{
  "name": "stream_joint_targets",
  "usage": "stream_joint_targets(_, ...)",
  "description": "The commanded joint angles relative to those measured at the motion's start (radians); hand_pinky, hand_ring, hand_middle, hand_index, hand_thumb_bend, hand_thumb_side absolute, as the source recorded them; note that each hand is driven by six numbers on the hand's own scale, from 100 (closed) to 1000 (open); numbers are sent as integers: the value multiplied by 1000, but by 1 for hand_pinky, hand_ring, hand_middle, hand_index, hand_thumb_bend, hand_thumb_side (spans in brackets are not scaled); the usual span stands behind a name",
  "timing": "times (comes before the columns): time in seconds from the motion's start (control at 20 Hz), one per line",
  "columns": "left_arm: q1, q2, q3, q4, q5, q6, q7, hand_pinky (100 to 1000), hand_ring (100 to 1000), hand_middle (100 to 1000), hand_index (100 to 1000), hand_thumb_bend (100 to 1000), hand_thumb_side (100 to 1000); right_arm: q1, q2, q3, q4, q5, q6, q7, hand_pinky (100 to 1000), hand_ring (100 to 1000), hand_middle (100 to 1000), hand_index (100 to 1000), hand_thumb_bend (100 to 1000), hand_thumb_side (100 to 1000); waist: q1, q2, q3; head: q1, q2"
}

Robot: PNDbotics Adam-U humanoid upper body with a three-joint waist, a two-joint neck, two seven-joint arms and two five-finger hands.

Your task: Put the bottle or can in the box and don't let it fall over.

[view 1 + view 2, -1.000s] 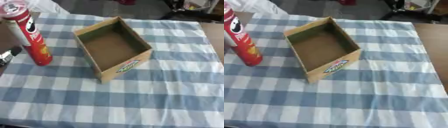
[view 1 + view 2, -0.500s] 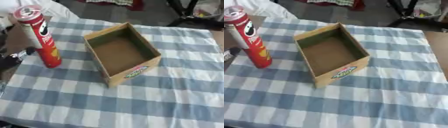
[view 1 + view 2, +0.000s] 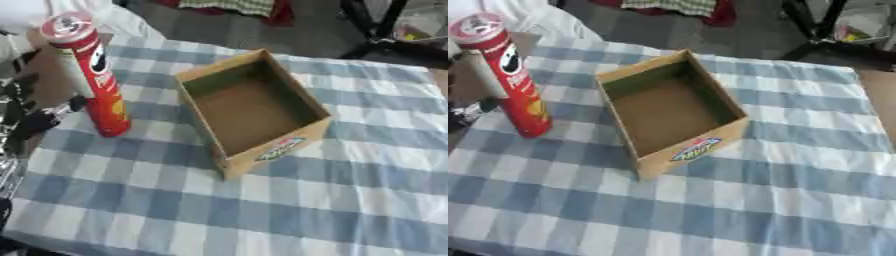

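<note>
In the left eye view a tall red can [image 3: 92, 75] stood upright on the blue-and-white checked cloth [image 3: 367, 200], near the cloth's left edge. Its pale lid faced up and a face logo showed on its side. It stood just beside the box [image 3: 254, 110], to the box's left, with a strip of cloth between the two. The box was open cardboard, set askew, one corner toward the camera, with a coloured label on its near outer wall. Nothing lay inside it. At the left edge, low beside the can's base, dark parts of the left hand [image 3: 35, 122] showed, black with a silver bit. They lay close to the can, but whether they touched it could not be told, nor whether the fingers were apart or together. The right hand did not show. Beyond the cloth's far edge lay a dark floor, with black legs of a stand [image 3: 376, 30] at upper right.

In the right eye view the can [image 3: 505, 75] stood upright at the far left, again outside the box [image 3: 671, 112] and apart from it. The box's brown floor was bare. Only a small dark piece of the left hand [image 3: 470, 111] showed at the left edge, beside the lower half of the can; its fingers could not be made out. The cloth [image 3: 798, 195] covered the rest, wrinkled at the right.
</note>
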Motion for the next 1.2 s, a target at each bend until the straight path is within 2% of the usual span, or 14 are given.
stream_joint_targets(0.05,-23,48,-2,2,15,-7,-25,1000,1000,900,858,974,271,-7,-13,-5,-18,-3,1,3,873,1000,823,770,100,768,3,-10,-2,-8,2)
stream_joint_targets(0.1,-28,49,-4,5,16,-9,-30,1000,1000,900,854,999,264,-7,-12,-5,-18,-3,1,3,873,1000,823,769,100,770,3,-9,-3,-9,4)
stream_joint_targets(0.15,-34,52,-8,7,16,-13,-37,1000,1000,901,853,976,270,-7,-12,-4,-18,-3,2,4,873,1000,823,769,100,769,2,-8,-4,-11,6)
stream_joint_targets(0.55,-69,60,-21,16,14,-38,-87,1000,1000,903,853,978,273,-9,-10,-3,-18,-4,5,6,874,1000,823,769,100,771,0,-3,-10,-25,12)
stream_joint_targets(1.2,-226,58,-70,105,-25,-45,-107,1000,1000,894,847,995,268,-18,-3,6,-18,-7,11,17,875,1000,824,770,100,781,-7,9,-32,-17,3)
